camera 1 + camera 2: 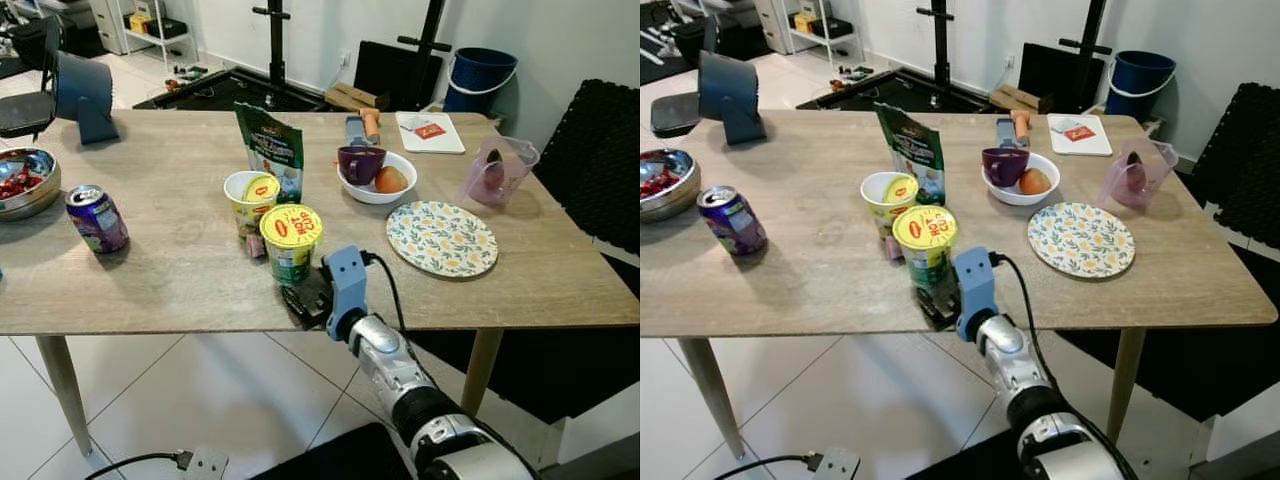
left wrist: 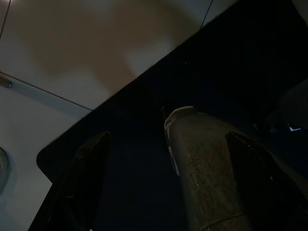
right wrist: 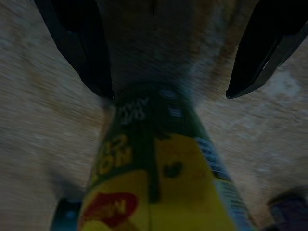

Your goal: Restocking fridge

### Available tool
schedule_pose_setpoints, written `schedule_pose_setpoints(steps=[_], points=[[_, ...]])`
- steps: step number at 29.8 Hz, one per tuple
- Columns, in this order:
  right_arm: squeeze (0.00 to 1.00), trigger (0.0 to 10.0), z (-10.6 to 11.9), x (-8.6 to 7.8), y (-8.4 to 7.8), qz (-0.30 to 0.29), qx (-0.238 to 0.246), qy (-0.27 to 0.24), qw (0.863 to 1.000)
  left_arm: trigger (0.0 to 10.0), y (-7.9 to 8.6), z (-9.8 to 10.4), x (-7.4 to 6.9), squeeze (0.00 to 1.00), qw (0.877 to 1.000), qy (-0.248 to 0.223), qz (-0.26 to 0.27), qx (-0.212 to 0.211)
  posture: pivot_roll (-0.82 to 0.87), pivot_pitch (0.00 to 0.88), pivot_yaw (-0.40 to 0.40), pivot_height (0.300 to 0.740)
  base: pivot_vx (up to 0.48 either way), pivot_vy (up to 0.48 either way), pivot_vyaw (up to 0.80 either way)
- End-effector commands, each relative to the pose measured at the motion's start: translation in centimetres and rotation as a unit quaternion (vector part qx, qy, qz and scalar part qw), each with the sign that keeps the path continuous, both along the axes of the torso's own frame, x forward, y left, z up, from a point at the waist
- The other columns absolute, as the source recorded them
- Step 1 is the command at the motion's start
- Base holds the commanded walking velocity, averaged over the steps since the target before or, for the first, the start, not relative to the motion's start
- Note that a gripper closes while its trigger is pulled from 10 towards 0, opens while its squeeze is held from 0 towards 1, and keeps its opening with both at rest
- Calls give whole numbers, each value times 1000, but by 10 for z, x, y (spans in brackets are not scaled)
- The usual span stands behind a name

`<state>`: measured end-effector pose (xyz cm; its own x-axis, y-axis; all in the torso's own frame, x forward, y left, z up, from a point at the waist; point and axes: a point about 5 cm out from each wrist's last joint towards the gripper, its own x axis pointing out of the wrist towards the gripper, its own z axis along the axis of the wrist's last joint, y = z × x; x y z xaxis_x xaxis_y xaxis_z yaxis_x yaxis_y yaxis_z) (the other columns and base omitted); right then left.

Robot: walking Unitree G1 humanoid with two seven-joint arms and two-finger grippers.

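Right gripper (image 1: 303, 297) is what sits closest to us, low at the near edge of the table (image 1: 180, 275), fingers spread with the yellow-lidded cup (image 1: 291, 243) standing between them. From the right wrist view the cup (image 3: 159, 183) is in the gap but neither finger looks like it's touching yet, so we'd call this the approach to a grab, not a hold.

To do it well we'd push a bit further in so the fingers sit around the cup's body, below the lid rim, then close gently. It's probably a light foil-top cup, so squeezing hard could dent it, and a nudge could tip it.

What's in the way: a second cup (image 1: 250, 200) stands just behind and almost touching the first, with a green pouch (image 1: 270, 148) upright behind that. Going too deep could knock both over. The purple can (image 1: 97, 218) is well off to our left, the patterned plate (image 1: 441, 238) and the white bowl (image 1: 378, 178) off to the right, no trouble there.

Left gripper (image 2: 163, 183) hangs idle over dark floor, fingers apart.
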<state>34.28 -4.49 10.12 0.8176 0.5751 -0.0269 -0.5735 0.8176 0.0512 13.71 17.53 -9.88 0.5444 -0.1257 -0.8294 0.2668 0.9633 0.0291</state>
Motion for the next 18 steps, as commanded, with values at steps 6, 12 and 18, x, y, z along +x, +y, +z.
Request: schedule_pose_setpoints(steps=[6, 12, 18], points=[[0, 10000, 4, -2, 15, 8, 15, -2, 1000, 10000, 1, -19, -63, 0, 993, 117, -12, 4, 138, 218, -51, 740, 0, 0, 0], [0, 10000, 10, 1, 22, 3, 16, -8, 1000, 10000, 2, -20, -69, 0, 993, 120, -13, 3, 150, 236, -53, 740, 0, 0, 0], [0, 10000, 16, -1, 33, 17, 32, -14, 999, 10000, 3, -21, -78, 0, 992, 127, -11, 3, 162, 253, -57, 740, 0, 0, 0]])
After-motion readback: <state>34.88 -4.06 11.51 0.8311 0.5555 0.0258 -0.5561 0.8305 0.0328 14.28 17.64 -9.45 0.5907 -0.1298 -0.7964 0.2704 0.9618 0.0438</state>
